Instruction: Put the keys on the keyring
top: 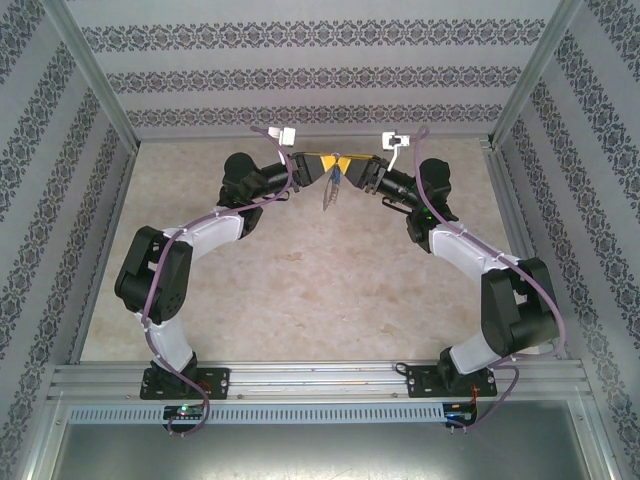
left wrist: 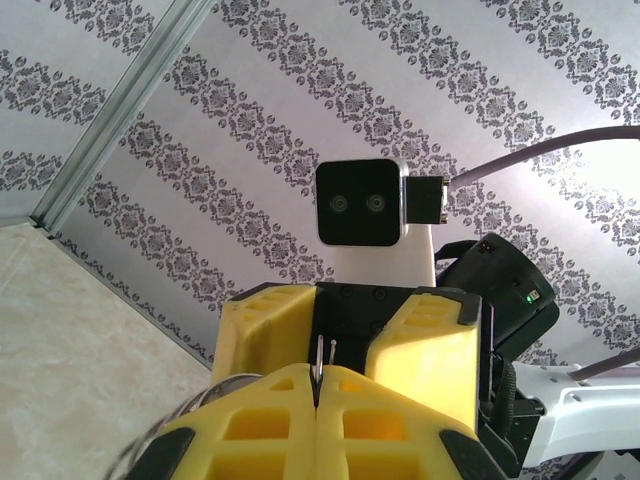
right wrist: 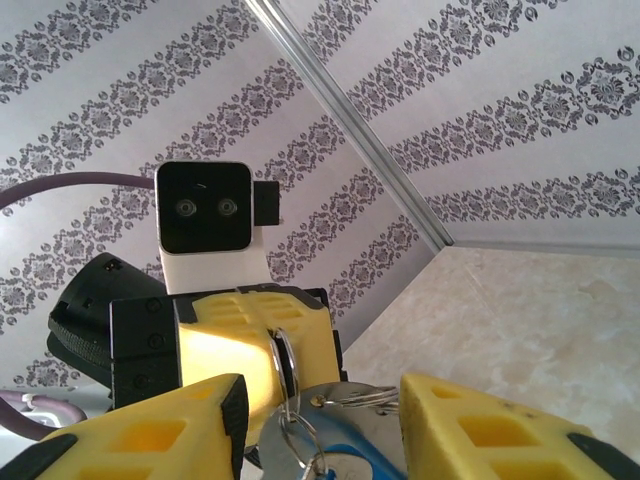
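Over on the left, the left gripper (left wrist: 316, 378) is clamped shut on a thin metal edge of the keyring (top: 327, 200), held up over the far middle of the table (top: 300, 290). The loop hangs from that pinch, its long axis roughly up and down, free end pointing at the table. In the middle, the key (right wrist: 345, 452) with its blue tag sits right against the ring. On the right, the right gripper (right wrist: 322, 392) has its jaws apart around the tag; we cannot tell whether they pinch it. We judge this the handover step: next, the right needs to close on the tag before the left lets go.
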